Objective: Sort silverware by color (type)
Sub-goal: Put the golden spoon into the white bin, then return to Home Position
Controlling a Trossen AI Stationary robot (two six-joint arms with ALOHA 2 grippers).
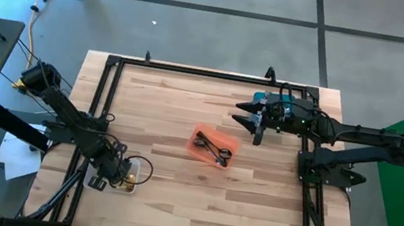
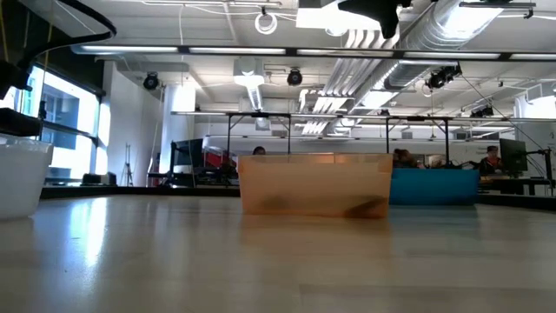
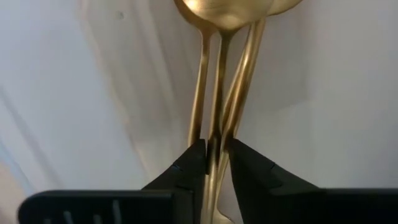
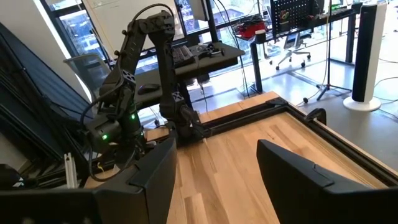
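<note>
1. Closest up is the left wrist view: the left gripper (image 3: 211, 163) has its two dark fingers (image 3: 186, 168) set close on either side of a gold spoon (image 3: 214, 93) handle. They're right up against it, but I can't tell if they're pinching it or have just come off. More gold handles lie right beside that one, all against a white bin wall (image 3: 323, 93).
2. From above, that left gripper (image 1: 114, 174) is at the table's (image 1: 171, 213) near-left edge, down in the white bin (image 1: 137, 174) where the gold silverware sits.
3. Mid-table there's an orange bin (image 1: 204, 139) with black silverware (image 1: 213, 148) lying in it. In the low view it's the translucent orange box (image 2: 314, 184) with dark shapes at the bottom.
4. Further back on the right side, the right gripper (image 1: 246, 112) hangs above the table holding nothing, fingers (image 4: 292, 168) partly open.
5. A blue bin (image 2: 434, 186) shows behind the orange one in the low view, under the right arm.
6. Past the table, it's an office-type room with desks and ceiling ducts.
</note>
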